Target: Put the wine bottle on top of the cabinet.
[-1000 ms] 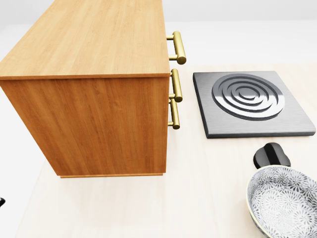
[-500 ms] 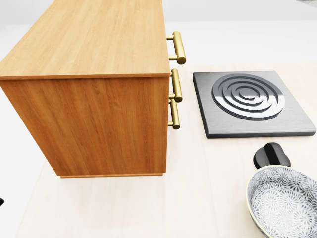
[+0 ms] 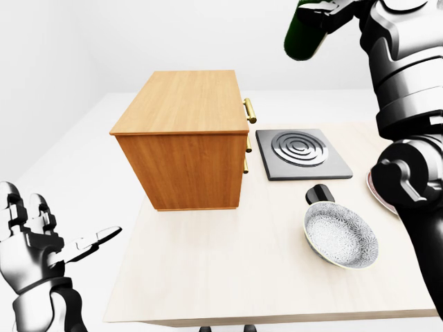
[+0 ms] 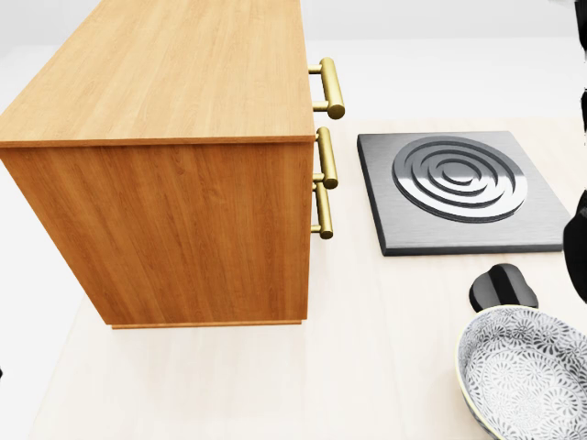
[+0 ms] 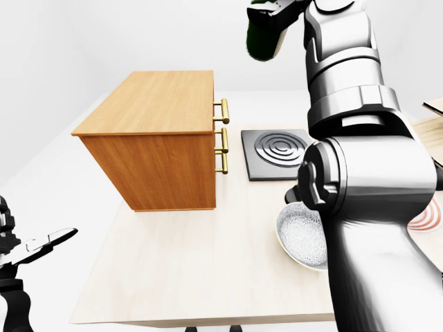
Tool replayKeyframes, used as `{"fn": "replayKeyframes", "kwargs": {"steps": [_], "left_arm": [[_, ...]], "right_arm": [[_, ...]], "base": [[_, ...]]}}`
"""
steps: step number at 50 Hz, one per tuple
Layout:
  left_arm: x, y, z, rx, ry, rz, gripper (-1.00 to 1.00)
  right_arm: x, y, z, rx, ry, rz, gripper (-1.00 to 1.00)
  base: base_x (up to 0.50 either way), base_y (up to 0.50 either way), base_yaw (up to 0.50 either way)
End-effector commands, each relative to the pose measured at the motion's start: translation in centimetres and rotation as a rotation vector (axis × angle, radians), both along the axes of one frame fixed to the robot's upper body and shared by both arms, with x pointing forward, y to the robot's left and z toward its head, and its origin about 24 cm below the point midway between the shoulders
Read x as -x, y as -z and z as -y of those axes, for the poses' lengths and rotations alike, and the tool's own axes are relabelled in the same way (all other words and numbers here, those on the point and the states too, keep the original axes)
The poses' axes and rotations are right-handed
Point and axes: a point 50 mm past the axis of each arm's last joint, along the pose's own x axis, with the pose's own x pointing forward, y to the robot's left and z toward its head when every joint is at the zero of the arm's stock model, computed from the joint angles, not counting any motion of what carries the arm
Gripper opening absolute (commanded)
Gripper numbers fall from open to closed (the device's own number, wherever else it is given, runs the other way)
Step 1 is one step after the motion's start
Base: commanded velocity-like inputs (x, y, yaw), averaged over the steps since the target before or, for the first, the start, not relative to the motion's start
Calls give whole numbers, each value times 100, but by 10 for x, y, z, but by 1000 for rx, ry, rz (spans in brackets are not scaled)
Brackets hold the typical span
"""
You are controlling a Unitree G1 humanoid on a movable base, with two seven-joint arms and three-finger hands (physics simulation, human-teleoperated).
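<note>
The wine bottle (image 3: 303, 36), dark green, hangs high at the top of the left-eye view, to the right of and well above the cabinet. My right hand (image 3: 325, 10) is shut on it, partly cut off by the top edge. The wooden cabinet (image 3: 185, 104) with brass handles (image 4: 328, 87) stands on the left part of the table, and its flat top is bare. My left hand (image 3: 66, 238) is low at the bottom left, off the table, open with its fingers spread.
A dark hotplate (image 3: 302, 152) lies to the right of the cabinet. Below it sit a small black object (image 3: 320, 193) and a patterned bowl (image 3: 341, 236). My right arm (image 3: 408, 138) fills the right side. The pale table (image 3: 208, 263) stretches toward the bottom.
My right arm has come into the head view as a dark shape at the right edge. The cabinet, hotplate and bowl have not moved.
</note>
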Motion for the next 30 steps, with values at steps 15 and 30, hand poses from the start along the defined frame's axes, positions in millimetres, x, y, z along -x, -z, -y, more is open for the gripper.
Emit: {"fn": "replayKeyframes", "kwargs": {"steps": [15,30], "left_arm": [[2,4,-3,14,-8,-13,100],[2,3,-3,14,-9,-8,100]], "right_arm": [[7,-23,-67,-63,-224,32,-100],[14,-31,-104,-35,-366,30,-100]], "base": [[0,0,0],[0,0,0]]}}
